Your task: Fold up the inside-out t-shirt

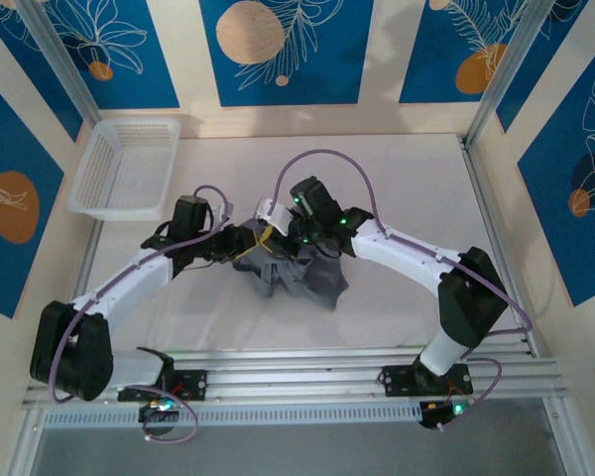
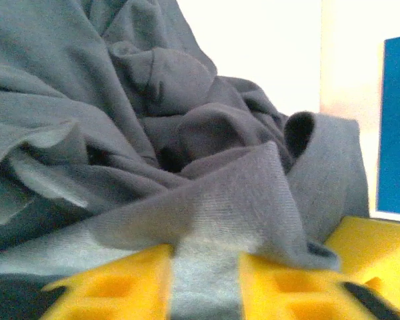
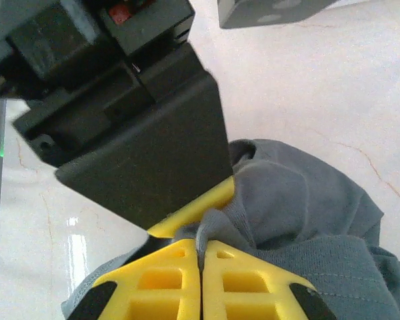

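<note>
**Item:** inside-out t-shirt point(image 1: 302, 278), slate-grey, crumpled in a heap at the centre of the table point(image 1: 407, 178), well apart from the white basket point(image 1: 124, 167) at far left.
**Left gripper** point(image 2: 205, 273): jaws narrow, still closing on the cloth, not yet gripping it.
**Right gripper** point(image 3: 201, 252): jaws pressed together on a cloth edge, just right of the left one.
**Step, as judged:** taking hold to spread the shirt; no fold made yet.
**Next calls for:** drawing both holds apart, left and right, to lay the cloth flat.

One grey t-shirt point(image 1: 302, 278), one white basket point(image 1: 91, 203), two grippers: left gripper point(image 2: 203, 270), right gripper point(image 3: 201, 267).
</note>
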You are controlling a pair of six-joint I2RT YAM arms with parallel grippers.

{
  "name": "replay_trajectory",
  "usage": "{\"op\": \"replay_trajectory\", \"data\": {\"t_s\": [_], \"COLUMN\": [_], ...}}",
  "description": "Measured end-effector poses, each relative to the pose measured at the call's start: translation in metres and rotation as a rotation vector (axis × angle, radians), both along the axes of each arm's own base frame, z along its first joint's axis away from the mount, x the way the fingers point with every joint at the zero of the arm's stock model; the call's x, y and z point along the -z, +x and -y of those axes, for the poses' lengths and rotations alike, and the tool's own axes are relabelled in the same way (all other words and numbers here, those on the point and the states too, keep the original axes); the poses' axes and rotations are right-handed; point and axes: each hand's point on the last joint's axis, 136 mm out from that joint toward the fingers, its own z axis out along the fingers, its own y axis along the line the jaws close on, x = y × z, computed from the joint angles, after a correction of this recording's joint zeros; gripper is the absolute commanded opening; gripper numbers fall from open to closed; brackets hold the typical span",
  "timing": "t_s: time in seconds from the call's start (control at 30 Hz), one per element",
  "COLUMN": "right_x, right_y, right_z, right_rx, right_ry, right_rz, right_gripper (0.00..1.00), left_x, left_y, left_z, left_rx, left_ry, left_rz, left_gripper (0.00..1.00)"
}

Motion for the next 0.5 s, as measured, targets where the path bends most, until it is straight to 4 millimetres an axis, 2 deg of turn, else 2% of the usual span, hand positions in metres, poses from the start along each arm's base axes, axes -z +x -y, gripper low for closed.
{"op": "replay_trajectory", "data": {"t_s": [0.07,0.2,0.5], "right_x": [-0.001,-0.002,-0.006], "right_y": [0.001,0.005,0.01], "right_z": [0.0,0.003,0.028], "right_rx": [0.006,0.032,0.111], "right_ry": [0.005,0.023,0.066], "right_rz": [-0.002,-0.01,-0.038], "right_gripper": [0.04,0.13,0.17], "left_x": [0.002,0.008,0.03], "left_y": [0.001,0.001,0.004], "left_z": [0.001,-0.003,-0.028], "left_rx": [0.002,-0.014,-0.114], "left_ry": [-0.003,0.027,0.154], "left_rz": [-0.005,-0.017,-0.065], "left_gripper": [0.0,0.0,0.0]}}
